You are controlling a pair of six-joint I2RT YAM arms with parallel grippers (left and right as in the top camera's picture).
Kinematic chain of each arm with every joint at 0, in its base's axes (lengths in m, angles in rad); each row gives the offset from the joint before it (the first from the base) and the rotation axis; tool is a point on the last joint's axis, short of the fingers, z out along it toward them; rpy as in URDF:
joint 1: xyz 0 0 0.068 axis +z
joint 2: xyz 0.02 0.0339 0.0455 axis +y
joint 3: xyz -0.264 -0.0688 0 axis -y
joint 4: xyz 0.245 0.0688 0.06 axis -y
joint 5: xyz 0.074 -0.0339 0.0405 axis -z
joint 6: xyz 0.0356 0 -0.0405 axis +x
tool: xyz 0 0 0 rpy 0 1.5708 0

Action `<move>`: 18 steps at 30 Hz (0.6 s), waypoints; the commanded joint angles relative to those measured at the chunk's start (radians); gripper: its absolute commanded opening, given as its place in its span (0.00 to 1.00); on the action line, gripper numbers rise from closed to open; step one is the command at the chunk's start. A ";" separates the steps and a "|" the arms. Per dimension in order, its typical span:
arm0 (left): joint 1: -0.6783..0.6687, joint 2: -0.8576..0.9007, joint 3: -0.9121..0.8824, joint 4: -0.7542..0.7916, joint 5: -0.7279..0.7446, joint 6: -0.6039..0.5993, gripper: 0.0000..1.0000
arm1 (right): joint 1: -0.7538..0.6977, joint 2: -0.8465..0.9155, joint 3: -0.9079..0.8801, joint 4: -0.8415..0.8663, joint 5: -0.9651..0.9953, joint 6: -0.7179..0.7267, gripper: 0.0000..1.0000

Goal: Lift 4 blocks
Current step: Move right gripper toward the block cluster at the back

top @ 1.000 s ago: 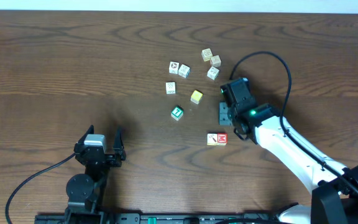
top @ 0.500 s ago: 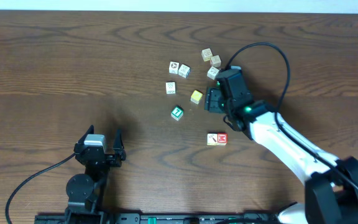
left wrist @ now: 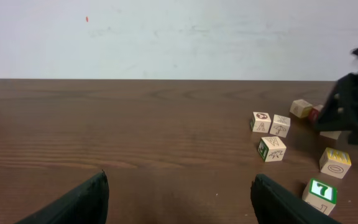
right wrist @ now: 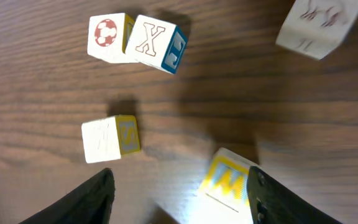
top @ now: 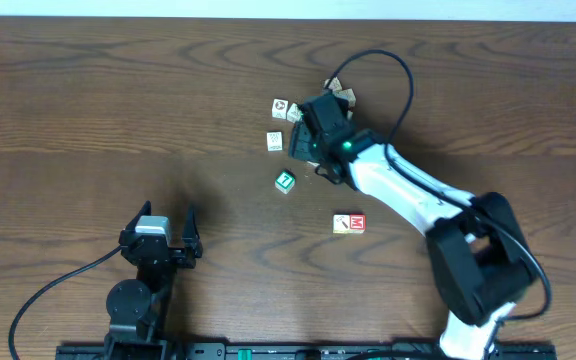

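Dark wood-grain table [top: 88, 90] — blocks [top: 285, 181] scattered on it — against a white wall [left wrist: 166, 31].

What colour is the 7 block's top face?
Green, with a white 7. The 7 block shows best in the left wrist view.

Small lettered blocks [top: 285, 181] lie scattered on the dark wooden table [top: 88, 90].

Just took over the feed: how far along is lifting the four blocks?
Done: nothing visible; no cube looks raised off the wooden table. In hand: the right gripper, open, hovers over the yellow wooden cube marked W. To do: close and lift it, then the green cube marked 7, the red lettered cube and a fourth.
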 commanded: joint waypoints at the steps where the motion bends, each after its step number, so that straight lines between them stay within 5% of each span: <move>1: -0.002 -0.004 -0.011 -0.044 -0.016 -0.005 0.73 | 0.015 0.058 0.044 -0.017 0.033 0.127 0.63; 7: -0.002 -0.004 -0.011 -0.044 -0.016 -0.005 0.73 | 0.018 0.066 0.044 -0.060 0.101 0.224 0.60; 18: -0.002 -0.004 -0.011 -0.044 -0.016 -0.005 0.73 | 0.018 0.063 0.074 -0.062 0.050 0.136 0.59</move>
